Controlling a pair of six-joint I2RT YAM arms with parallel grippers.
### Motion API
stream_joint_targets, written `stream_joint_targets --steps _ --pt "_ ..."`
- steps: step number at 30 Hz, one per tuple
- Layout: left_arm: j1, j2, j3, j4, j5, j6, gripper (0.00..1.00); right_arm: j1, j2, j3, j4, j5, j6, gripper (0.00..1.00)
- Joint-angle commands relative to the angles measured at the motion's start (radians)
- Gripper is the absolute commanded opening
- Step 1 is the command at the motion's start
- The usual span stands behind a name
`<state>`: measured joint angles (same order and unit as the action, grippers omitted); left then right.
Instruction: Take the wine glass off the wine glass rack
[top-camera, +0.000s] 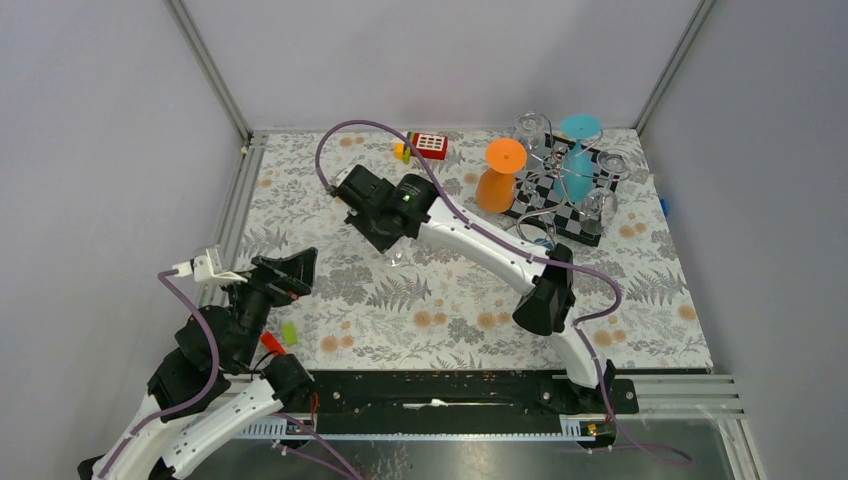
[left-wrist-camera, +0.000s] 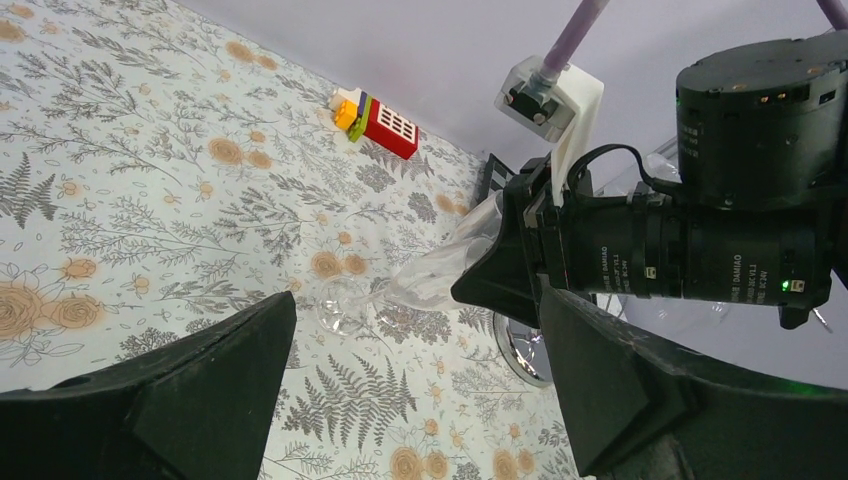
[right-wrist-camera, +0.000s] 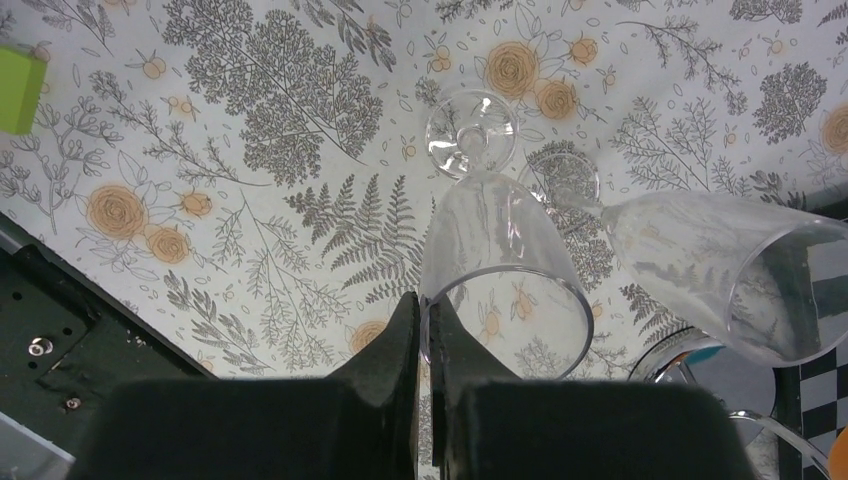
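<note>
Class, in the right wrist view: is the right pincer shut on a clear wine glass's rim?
Yes, the right pincer pinches the rim of the clear stemmed wine glass between its closed jaws.

text: "DAMIAO" | on: right arm's black wrist motor (left-wrist-camera: 700, 262) | remaining label print: too small to read

The top external view looks down from above and behind the arm bases, taking in the whole worktop (top-camera: 450, 310), with the wine glass (top-camera: 396, 258) left of centre. The left wrist view looks down across the worktop toward the glass. The right wrist view looks steeply down, close above the glass. All three share the floral surface around it.
</note>
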<state>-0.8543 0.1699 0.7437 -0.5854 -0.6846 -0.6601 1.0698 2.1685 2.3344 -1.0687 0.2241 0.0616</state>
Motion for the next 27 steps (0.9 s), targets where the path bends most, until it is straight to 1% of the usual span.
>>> stream_joint_targets --steps 1,5,11,15,21,26,27 --pt "-0.002 -0.013 0.001 0.008 -0.030 0.006 0.99 -0.013 0.018 0.088 -0.031 -0.012 0.001 0.05" --pt "-0.002 -0.041 -0.008 0.006 -0.055 -0.008 0.99 -0.030 0.023 0.084 -0.040 -0.055 0.014 0.08" --pt "-0.003 -0.090 -0.030 0.025 -0.075 -0.004 0.99 -0.046 0.033 0.080 -0.049 -0.037 0.030 0.11" --pt "-0.002 -0.077 -0.025 0.019 -0.072 -0.005 0.99 -0.052 0.056 0.113 -0.048 0.011 0.029 0.19" --pt "-0.003 -0.055 -0.018 0.019 -0.071 -0.001 0.99 -0.069 0.079 0.166 -0.010 0.063 0.055 0.24" --pt "-0.002 -0.034 -0.011 0.024 -0.066 0.005 0.99 -0.077 0.061 0.166 0.032 0.058 0.081 0.36" --pt "-0.003 -0.030 -0.010 0.025 -0.064 0.005 0.99 -0.077 0.056 0.168 0.039 0.054 0.085 0.40"
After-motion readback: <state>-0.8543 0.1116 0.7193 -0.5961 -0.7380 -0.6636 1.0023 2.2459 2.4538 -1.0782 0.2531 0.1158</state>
